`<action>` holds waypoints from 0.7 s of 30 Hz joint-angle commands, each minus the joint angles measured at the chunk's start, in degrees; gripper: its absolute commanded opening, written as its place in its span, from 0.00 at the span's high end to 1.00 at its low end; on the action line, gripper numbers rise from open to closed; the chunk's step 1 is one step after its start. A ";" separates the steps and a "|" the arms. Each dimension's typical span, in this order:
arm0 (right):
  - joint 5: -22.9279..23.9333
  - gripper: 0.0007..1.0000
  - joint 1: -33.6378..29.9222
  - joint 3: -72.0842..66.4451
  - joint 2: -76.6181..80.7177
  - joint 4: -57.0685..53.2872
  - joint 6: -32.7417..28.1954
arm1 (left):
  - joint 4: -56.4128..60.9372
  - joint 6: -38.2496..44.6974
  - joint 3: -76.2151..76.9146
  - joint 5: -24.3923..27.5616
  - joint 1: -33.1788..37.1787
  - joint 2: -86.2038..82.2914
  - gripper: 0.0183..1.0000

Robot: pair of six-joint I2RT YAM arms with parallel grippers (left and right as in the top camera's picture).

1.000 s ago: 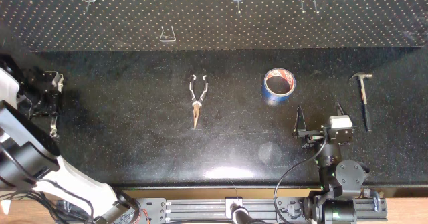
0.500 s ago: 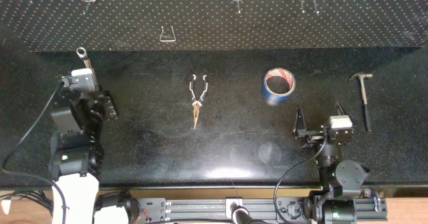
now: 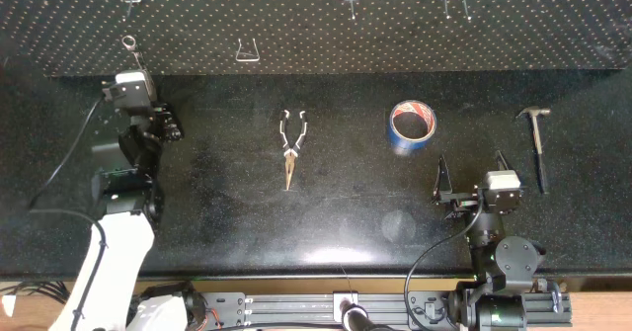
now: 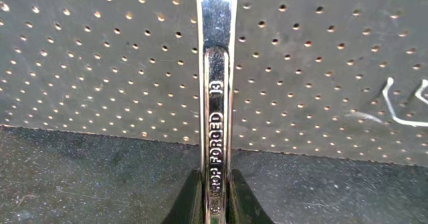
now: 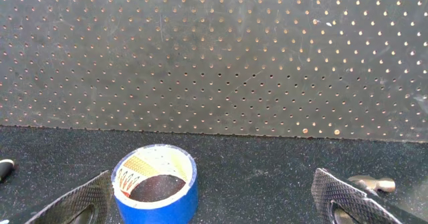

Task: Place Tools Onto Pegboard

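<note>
Hanging has barely started: none of the pegs on the pegboard (image 3: 296, 15) carries a tool yet. The left gripper (image 4: 215, 200) is pinching a wrench (image 4: 215, 83) by its shank, fingers pressed tight on both sides. The wrench is held off the surface (image 3: 217, 203), pointing up at the perforated board at the far left end. From above, its ring end sits a bit below the far-left hook (image 3: 130, 3), apart from it, so I judge this first tool as in transit and not yet hooked. The wire loop holder (image 3: 247, 51), the middle hook (image 3: 351, 3) and the double hook (image 3: 453, 3) are all bare too. Three tools are still lying on the surface: the pliers (image 3: 291, 148) near the middle with their tip toward the arms, the blue tape roll (image 3: 412, 124) to their right, and the hammer (image 3: 537, 143) at the far right. The right gripper (image 3: 471, 173) is spread wide and holds nothing. It is raised near its base, with the tape roll just ahead of it and the hammer off to its side. Rough count: zero of four placed, one in hand close to its hook, three untouched.
</note>
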 commanded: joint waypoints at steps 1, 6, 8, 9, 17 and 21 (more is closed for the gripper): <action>0.31 0.02 0.35 -0.26 -0.42 -0.15 -0.37 | 1.29 -0.04 4.39 0.90 1.88 1.66 0.99; 0.31 0.02 0.35 -0.26 -0.42 -0.15 -0.37 | 5.14 0.15 6.23 3.04 1.88 5.51 0.99; 0.31 0.02 0.35 -0.26 -0.42 -0.15 -0.37 | 5.14 0.13 7.34 3.10 1.88 7.56 0.99; 0.31 0.02 0.35 -0.26 -0.42 -0.15 -0.37 | 5.14 0.13 7.72 3.08 1.88 8.17 0.99; 0.31 0.02 0.35 -0.26 -0.42 -0.15 -0.37 | 5.11 0.17 12.66 3.50 1.88 16.41 0.99; 0.31 0.02 0.35 -0.26 -0.42 -0.15 -0.37 | 4.72 0.17 18.10 3.50 1.88 21.46 0.55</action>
